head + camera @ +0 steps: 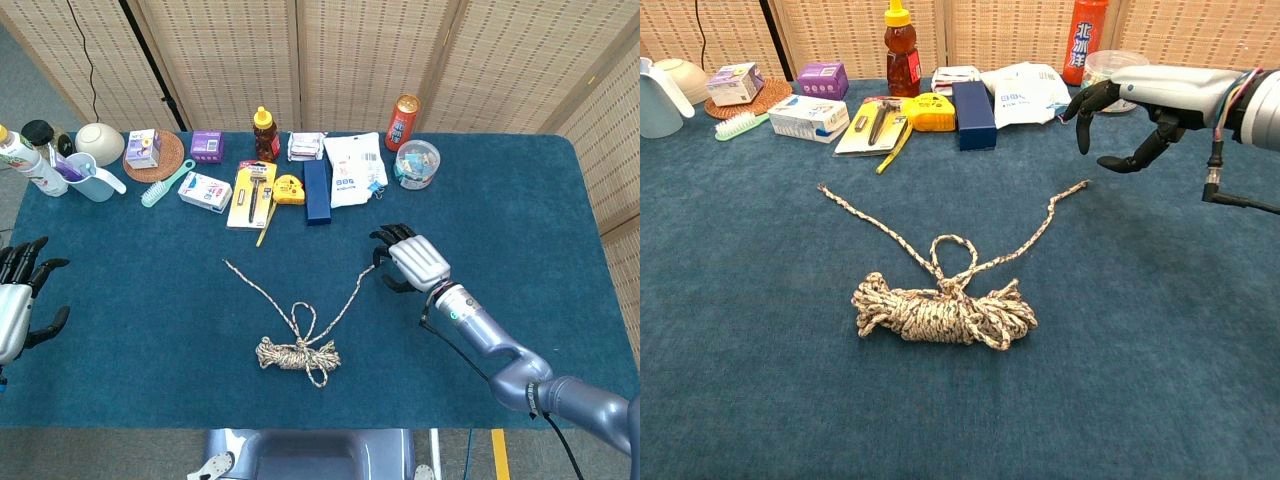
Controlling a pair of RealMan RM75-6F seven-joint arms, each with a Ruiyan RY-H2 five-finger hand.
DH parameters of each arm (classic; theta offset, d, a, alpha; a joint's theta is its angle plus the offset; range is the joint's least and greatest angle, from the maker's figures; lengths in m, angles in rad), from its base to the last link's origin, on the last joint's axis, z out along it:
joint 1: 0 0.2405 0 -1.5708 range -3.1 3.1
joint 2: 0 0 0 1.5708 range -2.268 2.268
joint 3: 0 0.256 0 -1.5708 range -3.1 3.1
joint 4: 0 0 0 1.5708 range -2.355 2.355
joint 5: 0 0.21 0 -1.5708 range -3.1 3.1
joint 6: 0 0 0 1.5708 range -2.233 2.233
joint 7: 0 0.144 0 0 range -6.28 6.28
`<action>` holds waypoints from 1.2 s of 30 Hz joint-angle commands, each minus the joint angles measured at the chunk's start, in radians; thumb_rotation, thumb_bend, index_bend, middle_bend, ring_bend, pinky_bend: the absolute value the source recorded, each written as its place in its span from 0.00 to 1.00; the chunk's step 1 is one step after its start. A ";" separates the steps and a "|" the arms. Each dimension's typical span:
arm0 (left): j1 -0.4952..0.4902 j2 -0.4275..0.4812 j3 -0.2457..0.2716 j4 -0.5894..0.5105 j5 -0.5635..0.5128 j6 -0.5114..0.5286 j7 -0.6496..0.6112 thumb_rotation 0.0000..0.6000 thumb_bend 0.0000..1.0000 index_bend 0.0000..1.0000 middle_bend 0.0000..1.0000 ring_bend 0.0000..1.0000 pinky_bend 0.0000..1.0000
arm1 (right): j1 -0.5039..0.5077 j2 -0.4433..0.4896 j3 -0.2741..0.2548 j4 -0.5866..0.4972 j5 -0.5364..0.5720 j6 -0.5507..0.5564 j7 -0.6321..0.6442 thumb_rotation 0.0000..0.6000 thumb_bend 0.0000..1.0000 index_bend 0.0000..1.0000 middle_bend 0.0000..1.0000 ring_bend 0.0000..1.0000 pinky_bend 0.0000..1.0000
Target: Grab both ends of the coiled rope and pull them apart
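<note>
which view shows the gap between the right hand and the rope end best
The chest view: the right hand hangs open above the rope end, clearly apart. In the head view the hand looks nearly on that end, so height is lost.

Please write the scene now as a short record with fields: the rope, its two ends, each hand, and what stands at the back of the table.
rope: coiled bundle on the blue table, a loop above it
right rope end: lying free, not held
left rope end: lying free
right hand: fingers spread, just above the right rope end, holding nothing
left hand: at the table's left edge, holding nothing
back row: honey bottle, red can
</note>
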 commanded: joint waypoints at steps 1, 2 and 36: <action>0.003 0.002 0.002 0.002 -0.004 0.002 -0.002 1.00 0.33 0.23 0.06 0.02 0.00 | 0.024 -0.034 -0.006 0.042 0.001 -0.012 0.015 1.00 0.45 0.45 0.17 0.08 0.06; 0.004 0.003 0.003 0.003 -0.005 0.003 -0.002 1.00 0.33 0.23 0.06 0.02 0.00 | 0.028 -0.041 -0.008 0.052 -0.001 -0.011 0.017 1.00 0.45 0.45 0.17 0.08 0.06; 0.032 0.040 0.025 0.003 -0.021 0.018 -0.030 1.00 0.33 0.23 0.06 0.02 0.00 | 0.114 -0.248 -0.088 0.376 -0.044 -0.010 0.090 1.00 0.45 0.47 0.18 0.07 0.03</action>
